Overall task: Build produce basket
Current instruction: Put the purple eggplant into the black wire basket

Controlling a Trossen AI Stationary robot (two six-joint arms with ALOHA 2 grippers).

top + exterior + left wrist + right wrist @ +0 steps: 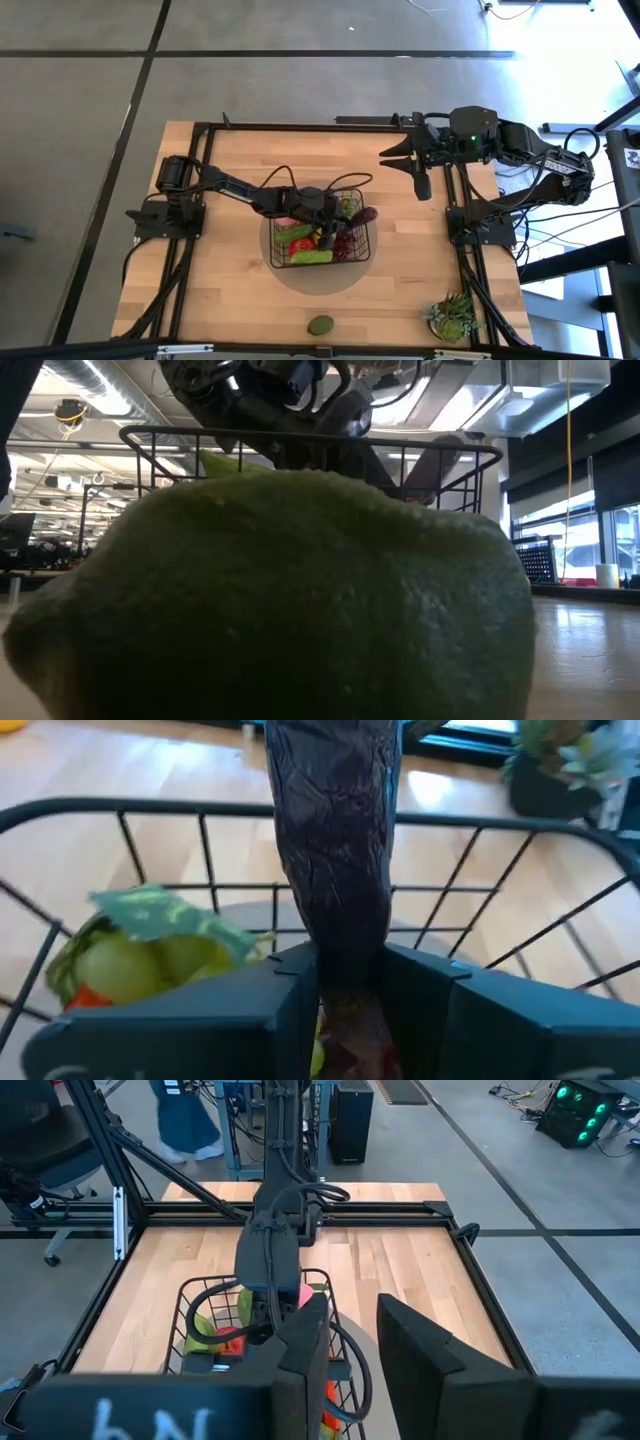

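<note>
The black wire basket point(322, 262) stands mid-table and holds produce: a pink peach point(285, 222), something red point(300, 243), a cucumber point(312, 256) and green grapes point(140, 955). My left gripper point(350, 965) reaches into the basket from the table's left, shut on the purple eggplant point(335, 850). The eggplant's free end sticks out over the basket's right rim point(366, 213). A green lime point(320, 325) lies alone near the front edge and fills the low view point(280, 600). My right gripper point(350, 1350) waits, raised at the far right point(420, 178), open, with nothing between its fingers. My left gripper pinches the eggplant's near end point(345, 945) between its two fingers, one on each side. The fingers come from the table's left, slanting a little downward, and lie along the eggplant. The eggplant points away from the fingers and crosses the basket's rim point(200, 810); whether it rests there I cannot tell.
A spiky green potted plant point(455, 318) stands at the front right corner. A black frame point(300, 127) runs around the wooden table top. Bare wood lies left of, right of and behind the basket.
</note>
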